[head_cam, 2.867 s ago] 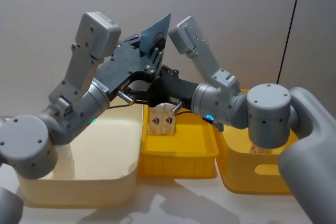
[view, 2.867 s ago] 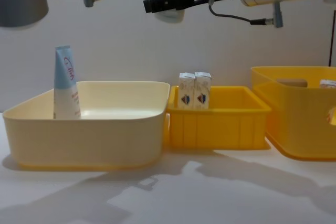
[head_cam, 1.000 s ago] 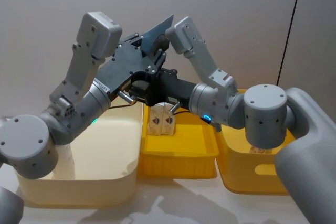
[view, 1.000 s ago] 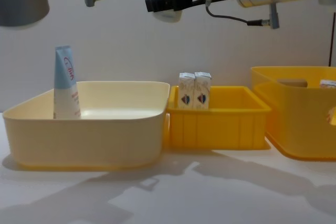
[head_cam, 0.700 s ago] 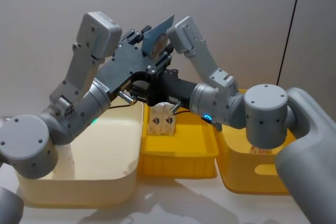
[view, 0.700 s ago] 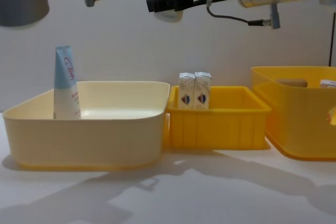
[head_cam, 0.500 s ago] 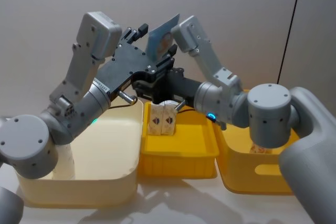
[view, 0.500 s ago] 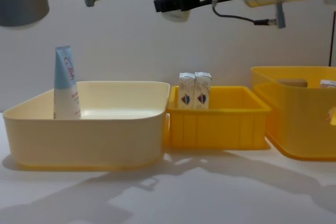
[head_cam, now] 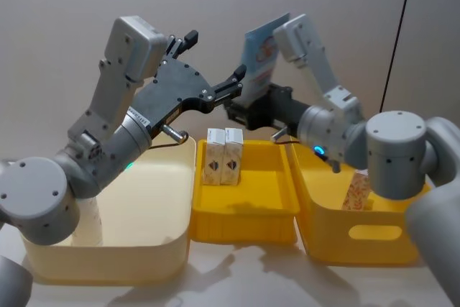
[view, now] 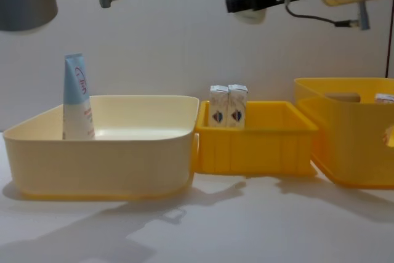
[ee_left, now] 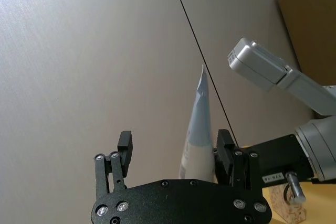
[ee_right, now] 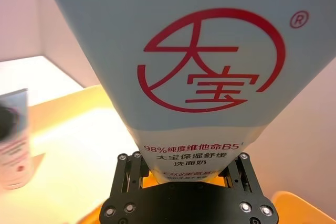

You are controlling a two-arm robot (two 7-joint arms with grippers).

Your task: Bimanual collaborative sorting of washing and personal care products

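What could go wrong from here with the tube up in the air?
The right gripper holds the tube only near its base, high above the small yellow bin; it could tip or slip. The open left gripper sits close beside it, so swinging the tube leftward toward the cream bin might clip it.

Grey rounded arm links with fat cylindrical joints — a blue-green ring light glows near each wrist. Each tool is flat black plate, studded with silver screws, trailing thin black cables.
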